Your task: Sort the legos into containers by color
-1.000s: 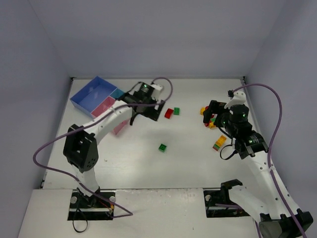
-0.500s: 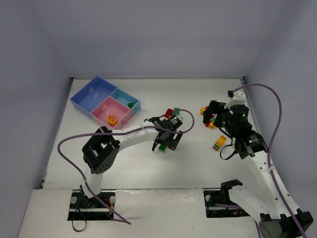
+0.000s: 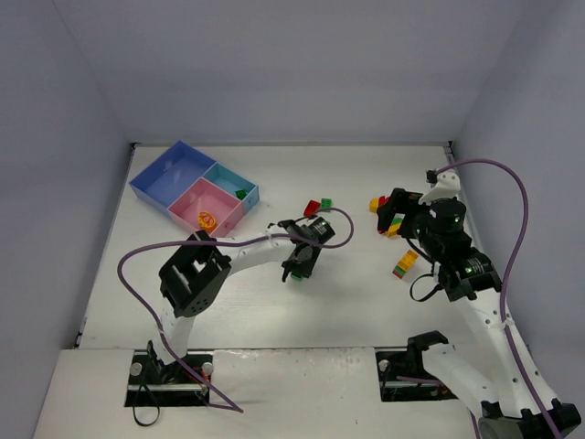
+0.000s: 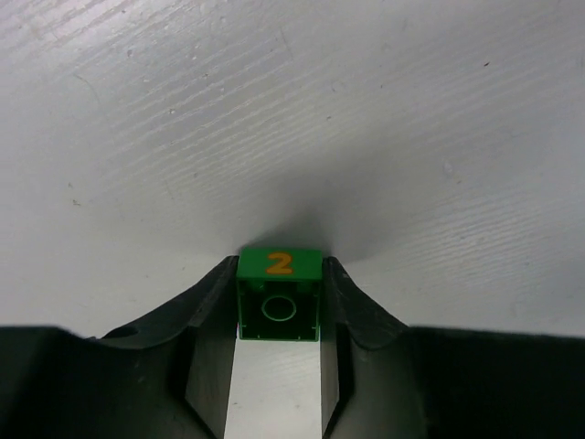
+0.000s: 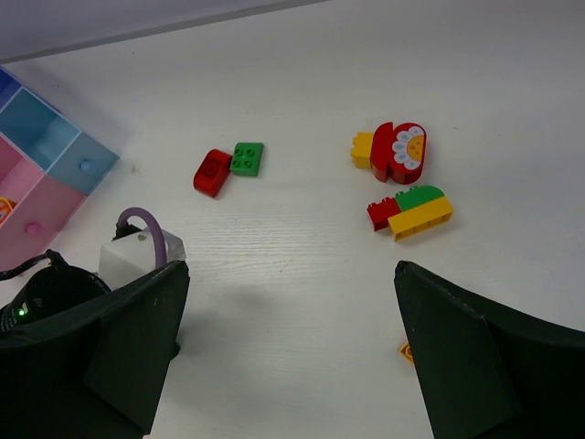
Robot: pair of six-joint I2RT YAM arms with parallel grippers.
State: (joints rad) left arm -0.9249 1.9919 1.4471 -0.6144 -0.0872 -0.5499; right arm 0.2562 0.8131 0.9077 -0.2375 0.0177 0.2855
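My left gripper (image 4: 277,302) is shut on a small green lego (image 4: 279,293) marked with an orange "2", low over the table. From above, that gripper (image 3: 298,268) is mid-table and partly hides the lego. My right gripper (image 5: 291,267) hangs open and empty; in the top view it (image 3: 395,214) is above a cluster of red, yellow and green legos (image 3: 379,204). A red lego (image 5: 213,172) and a green one (image 5: 248,158) lie touching. The containers are one tray (image 3: 169,176); its pink part (image 3: 219,203) holds an orange piece (image 3: 207,220) and its teal part (image 3: 224,174) a green piece (image 3: 240,193).
A red flower piece with a yellow brick (image 5: 399,152) and a red, green and yellow stack (image 5: 416,210) lie at the far right. Another multicoloured stack (image 3: 404,263) sits beside the right arm. Grey walls close the table on three sides.
The left arm swung from the tray to mid-table, came down over the lone green lego and shut on it. The right arm shifted only slightly.
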